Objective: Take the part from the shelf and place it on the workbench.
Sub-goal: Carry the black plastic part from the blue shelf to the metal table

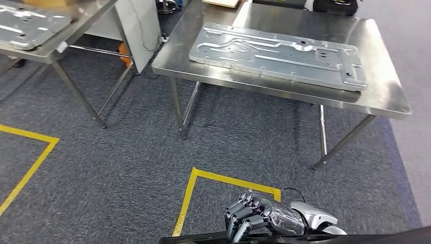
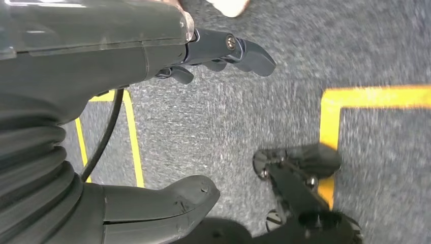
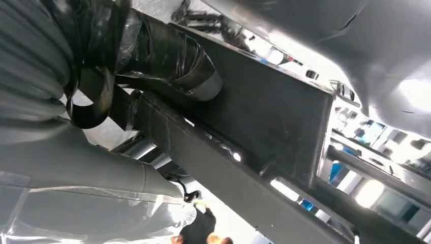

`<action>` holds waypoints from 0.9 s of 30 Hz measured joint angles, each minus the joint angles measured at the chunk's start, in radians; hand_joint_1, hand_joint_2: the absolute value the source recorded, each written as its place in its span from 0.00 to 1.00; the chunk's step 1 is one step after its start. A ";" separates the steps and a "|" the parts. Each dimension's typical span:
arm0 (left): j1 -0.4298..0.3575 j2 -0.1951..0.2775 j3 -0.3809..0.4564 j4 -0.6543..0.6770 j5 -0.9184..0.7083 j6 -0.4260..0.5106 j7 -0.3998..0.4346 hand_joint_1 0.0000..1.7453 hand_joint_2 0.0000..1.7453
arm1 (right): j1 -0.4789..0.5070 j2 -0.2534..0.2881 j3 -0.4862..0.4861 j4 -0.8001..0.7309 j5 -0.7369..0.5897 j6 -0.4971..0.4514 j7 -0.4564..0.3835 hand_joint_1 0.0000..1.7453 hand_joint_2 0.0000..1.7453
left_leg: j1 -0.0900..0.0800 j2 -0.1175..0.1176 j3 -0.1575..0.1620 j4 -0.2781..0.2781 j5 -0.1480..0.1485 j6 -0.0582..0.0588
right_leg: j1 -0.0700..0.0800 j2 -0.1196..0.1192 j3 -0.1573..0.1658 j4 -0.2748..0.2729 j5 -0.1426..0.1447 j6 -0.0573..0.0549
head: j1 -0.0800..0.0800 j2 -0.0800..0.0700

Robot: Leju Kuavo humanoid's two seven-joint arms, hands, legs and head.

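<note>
A dark flat part (image 3: 264, 117) sits gripped in the right hand (image 1: 259, 219), low at six o'clock by the robot's body; close up it is a long black slab with a squared end (its far end is hidden). The workbench (image 1: 386, 96), bare steel on thin legs, stands at one o'clock.

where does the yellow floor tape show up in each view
Head view: yellow floor tape angle on the grey carpet, just ahead of the right hand holding a dark flat part.
Left wrist view: tape corner on the same carpet.
Right wrist view: not in it.
Shared landmark: the grey carpet.
</note>
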 joint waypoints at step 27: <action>-0.009 0.017 0.073 0.000 0.056 0.003 -0.035 0.00 1.00 | 0.017 -0.006 0.005 0.007 0.040 -0.043 -0.005 0.99 1.00 | 0.001 -0.036 -0.012 0.005 0.014 -0.004 | 0.009 0.035 0.119 -0.197 0.066 -0.022 | 0.000 0.000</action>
